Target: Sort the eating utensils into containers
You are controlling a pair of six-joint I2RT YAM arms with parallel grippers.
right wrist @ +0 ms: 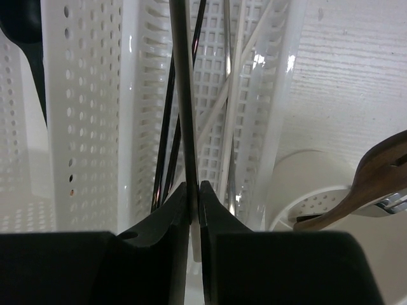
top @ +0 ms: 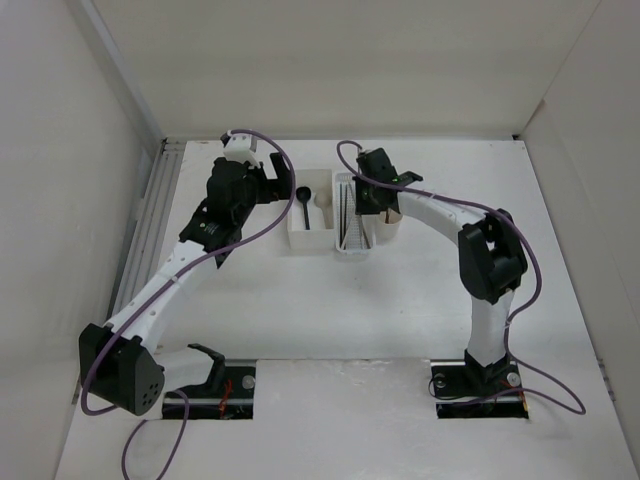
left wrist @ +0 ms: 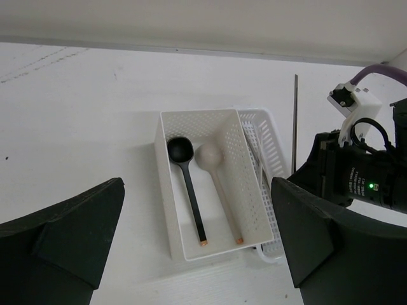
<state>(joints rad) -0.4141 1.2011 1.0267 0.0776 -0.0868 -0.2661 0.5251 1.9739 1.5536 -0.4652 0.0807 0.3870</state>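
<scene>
White plastic box (left wrist: 166,190) stands on the worktop (left wrist: 76,114). In it we see two spoons lying side by side, with their bowls at the far end. The black spoon (left wrist: 189,190) is on the left and the beige spoon (left wrist: 219,184) is on the right; they are very near, but we cannot tell if they touch. The tray (left wrist: 270,146) is narrower and also perforated, and it stands against the right side of the box. The cup (right wrist: 299,171) is just beside the tray on its other side.

The left fingers (left wrist: 70,235) are spread wide apart and hold nothing. They hang high up to the left of the box, and in the left wrist view we see the box and both spoons between them.

The right fingers (right wrist: 159,229) are pressed together on one thin grey chopstick (right wrist: 183,95) and grip it at its near end. This chopstick runs lengthwise over the tray; we cannot tell if its far end touches the tray. Under it, inside the tray, lie dark chopsticks (right wrist: 166,146) and pale chopsticks (right wrist: 219,108), mostly lengthwise, and some cross each other.

From the cup the slotted head of a brown utensil (right wrist: 381,168) leans out to the right. We cannot tell what kind of utensil it is.
</scene>
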